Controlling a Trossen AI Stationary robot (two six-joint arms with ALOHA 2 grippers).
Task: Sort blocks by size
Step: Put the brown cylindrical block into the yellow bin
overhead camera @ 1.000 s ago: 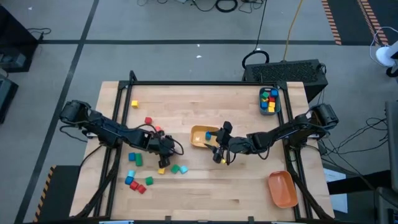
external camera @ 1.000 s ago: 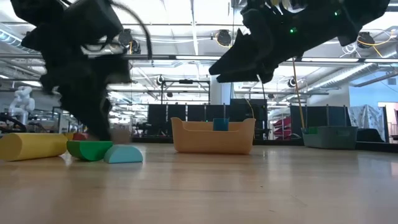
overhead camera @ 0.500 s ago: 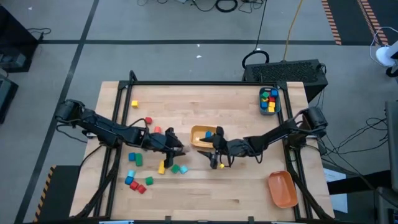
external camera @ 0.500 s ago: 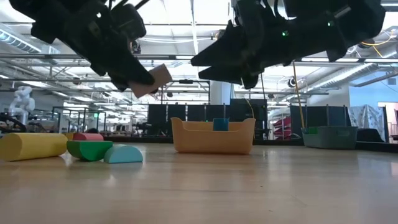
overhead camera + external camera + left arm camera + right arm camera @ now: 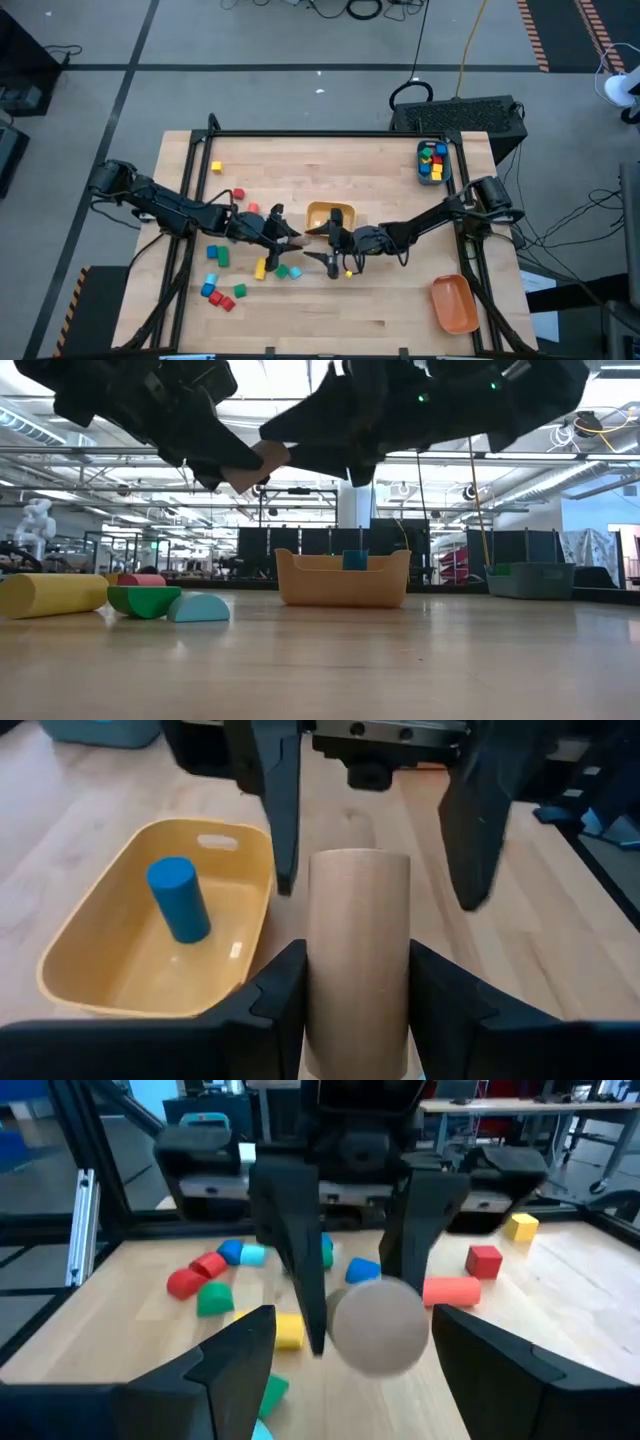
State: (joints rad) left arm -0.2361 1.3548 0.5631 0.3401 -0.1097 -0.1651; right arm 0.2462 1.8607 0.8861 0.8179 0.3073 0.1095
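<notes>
In the left wrist view, the near end of the tan cylinder (image 5: 358, 955) was cut off by the picture's edge, and the left gripper's fingers (image 5: 275, 1005) covered its lower flanks. In the high view this cylinder showed as a small tan shape between the two grippers. In the right wrist view, only its round end face (image 5: 379, 1327) showed; its length was hidden behind that face.

In the low view, both arms were cut off by the top edge, and the tan cylinder (image 5: 256, 464) was partly covered by the dark fingers. The contents of the teal bin (image 5: 433, 162) were too small to count from above. The yellow bin (image 5: 343, 581) wall hid most of the blue cylinder (image 5: 355, 560).
</notes>
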